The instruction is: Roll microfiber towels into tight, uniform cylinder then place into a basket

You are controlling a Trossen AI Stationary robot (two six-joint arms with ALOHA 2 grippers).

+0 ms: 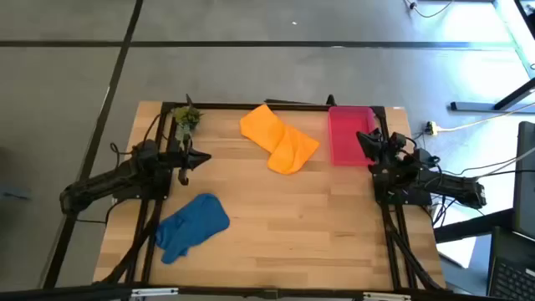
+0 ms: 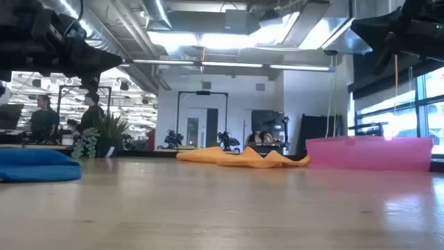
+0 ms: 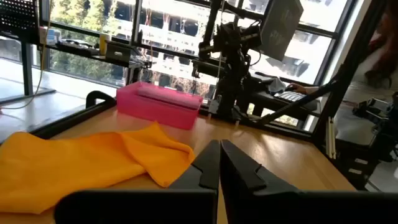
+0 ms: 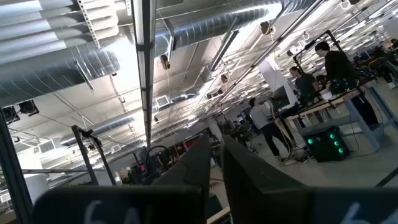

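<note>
Black fingers closed or nearly so on both arms — nothing gripped, both towels lying loose.

Closed and empty, the left gripper (image 1: 181, 176) is hovering at the table's left side, with the blue towel (image 1: 192, 226) crumpled just in front of it toward the near edge and the orange towel (image 1: 280, 140) lying farther off toward the centre, its long axis running diagonally toward the basket (image 1: 349, 135). The right gripper (image 1: 365, 139) is pointing upward beside the basket, fingers nearly touching, holding nothing — the orange towel looks like its nearer reach.
</note>
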